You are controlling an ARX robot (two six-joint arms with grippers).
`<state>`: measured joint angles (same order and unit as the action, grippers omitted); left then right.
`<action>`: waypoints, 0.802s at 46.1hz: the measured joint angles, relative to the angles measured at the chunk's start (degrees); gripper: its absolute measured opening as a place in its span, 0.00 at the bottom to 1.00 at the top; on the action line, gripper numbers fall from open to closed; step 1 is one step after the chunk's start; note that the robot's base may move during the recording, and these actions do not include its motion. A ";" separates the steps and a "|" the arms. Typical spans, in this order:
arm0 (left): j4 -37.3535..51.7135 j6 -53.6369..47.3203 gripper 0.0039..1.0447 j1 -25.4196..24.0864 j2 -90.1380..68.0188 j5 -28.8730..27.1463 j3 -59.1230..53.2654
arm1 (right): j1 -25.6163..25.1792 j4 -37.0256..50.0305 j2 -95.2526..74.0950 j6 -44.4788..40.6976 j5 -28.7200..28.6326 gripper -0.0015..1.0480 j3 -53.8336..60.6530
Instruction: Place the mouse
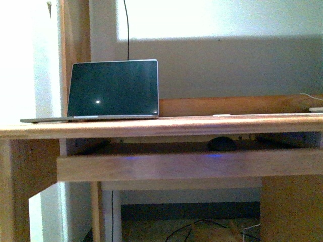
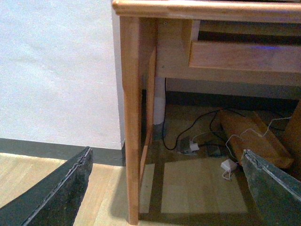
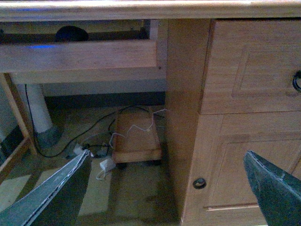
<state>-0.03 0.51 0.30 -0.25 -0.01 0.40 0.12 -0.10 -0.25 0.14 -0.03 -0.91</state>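
- I see the mouse (image 1: 222, 143) on the pull-out shelf (image 1: 186, 165) under the desk top (image 1: 202, 124), toward its right side.
- The laptop (image 1: 113, 89) stands open on the desk top at the left, well apart from the mouse.
- The left gripper (image 2: 165, 151) has its fingers spread wide and holds nothing.
- The right gripper (image 3: 167, 153) is also spread wide and empty, facing the desk drawers (image 3: 249, 66).
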 joint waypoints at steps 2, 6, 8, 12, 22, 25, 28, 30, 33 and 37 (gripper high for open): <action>0.00 0.00 0.93 0.00 0.00 0.02 0.00 | 0.00 0.00 0.00 0.02 0.02 0.93 0.00; 0.00 0.00 0.93 0.00 0.00 -0.02 0.00 | 0.00 0.00 0.00 0.02 0.00 0.93 0.00; 0.00 0.00 0.93 0.00 0.00 0.00 0.00 | 0.00 0.00 0.00 0.02 0.04 0.93 0.00; -5.35 5.40 0.93 -2.64 -5.68 8.02 2.84 | 0.00 0.00 0.00 0.02 0.02 0.93 0.00; 22.14 -12.61 0.93 -10.75 -48.98 19.32 14.86 | 0.00 0.00 0.00 0.02 0.02 0.93 0.00; 32.52 -24.57 0.93 -11.28 -61.66 17.86 18.62 | 0.00 0.00 0.00 0.02 0.00 0.93 0.00; 39.12 -33.31 0.93 -10.91 -69.24 17.79 20.55 | 0.00 0.00 0.00 0.02 0.00 0.93 0.00; 44.37 -39.91 0.93 -10.36 -75.08 18.16 21.94 | 0.00 0.00 0.00 0.02 0.00 0.93 0.00; 51.84 -51.34 0.93 -8.98 -83.32 19.85 24.06 | 0.00 0.00 0.00 0.02 0.00 0.93 0.00; 57.99 -61.66 0.93 -7.32 -90.18 21.99 26.34 | 0.00 0.00 0.00 0.02 0.00 0.93 0.00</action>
<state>57.95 -61.14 -7.03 -90.43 21.98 26.74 0.12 -0.10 -0.25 0.16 -0.03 -0.91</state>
